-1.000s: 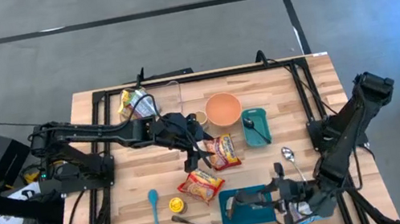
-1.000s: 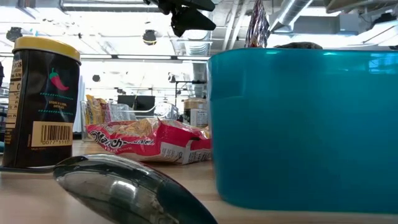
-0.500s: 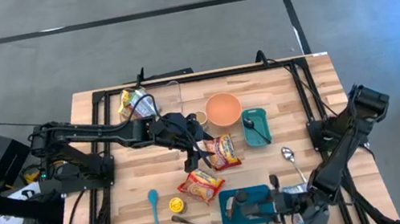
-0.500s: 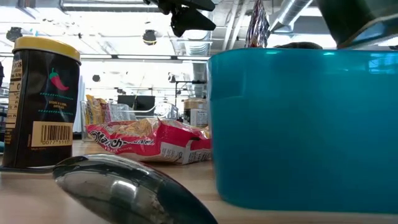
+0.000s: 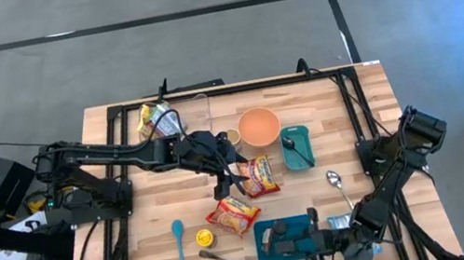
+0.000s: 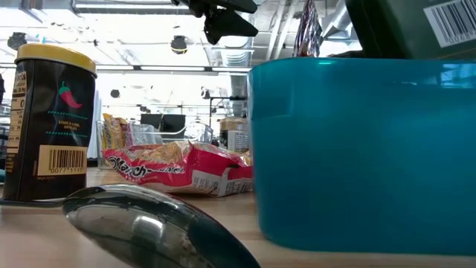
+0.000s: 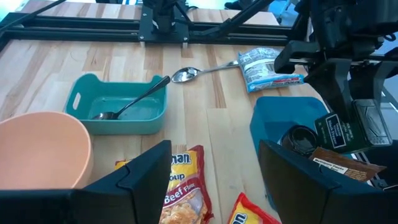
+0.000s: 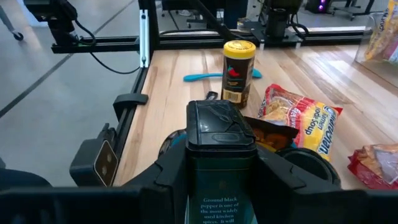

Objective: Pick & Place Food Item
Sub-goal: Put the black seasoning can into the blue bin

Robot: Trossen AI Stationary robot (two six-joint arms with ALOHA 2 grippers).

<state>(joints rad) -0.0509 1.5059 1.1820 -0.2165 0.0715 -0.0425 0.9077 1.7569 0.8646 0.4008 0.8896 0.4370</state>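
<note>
Right wrist view: a black pepper tin [image 8: 219, 158] is clamped between the right gripper's [image 8: 219, 180] jaws, above the blue container [image 5: 275, 247].

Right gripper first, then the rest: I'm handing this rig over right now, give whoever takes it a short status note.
Right gripper: shut on the black pepper tin, held over the blue container at the table's near edge.
Left gripper: open, empty, hovering mid-table by the beef noodle packet.
Second noodle packet and the yellow-lidded spice jar lie left of the container.
Something dark already sits in the container.
Left: lower and release the tin; the packets and jar are untouched.
</note>
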